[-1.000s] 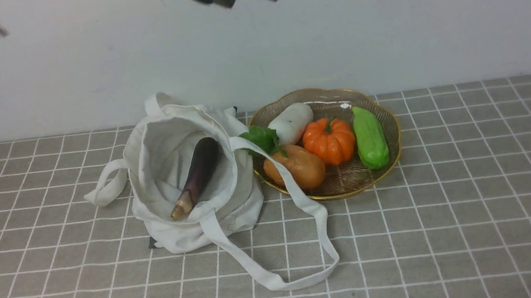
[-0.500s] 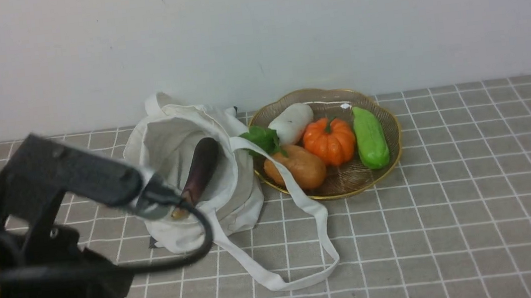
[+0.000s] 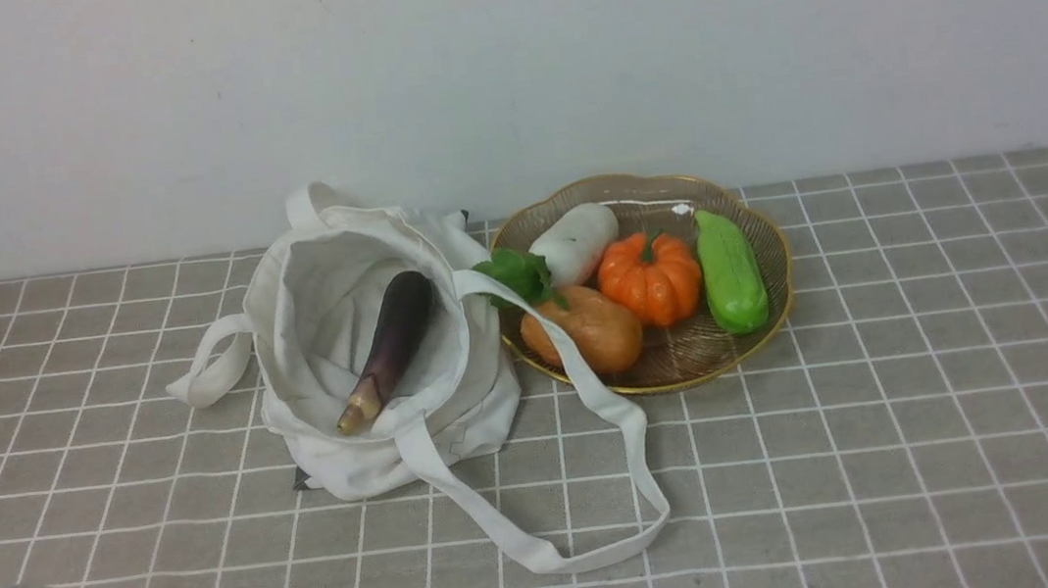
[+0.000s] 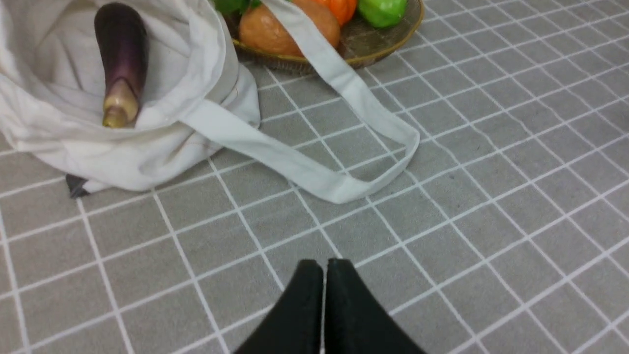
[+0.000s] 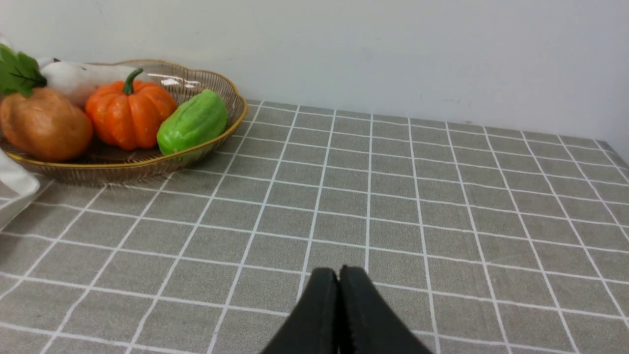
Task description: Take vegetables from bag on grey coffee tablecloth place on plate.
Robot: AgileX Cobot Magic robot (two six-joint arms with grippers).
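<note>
L gripper [image 4: 324, 264] & R gripper [image 5: 338, 271] clenched tight, nothing held, both clear of bag [image 3: 306, 289] w/ eggplant [image 3: 391, 339].

**One inside, one out**

A soft off-white canvas tote bag [image 3: 457, 400] slumps open-mouthed on the grey-beige woven tablecloth [image 3: 892, 410] gridded with white lines. A long slim dark-purple eggplant [image 3: 389, 344] leans inside it, pale stem end toward the near side. Just right of the bag sits a round shallow brownish ribbed plate [image 3: 689, 354] with a wavy gold rim. A glossy bright-green ridged gourd [image 3: 731, 270] lies along its right side.
</note>
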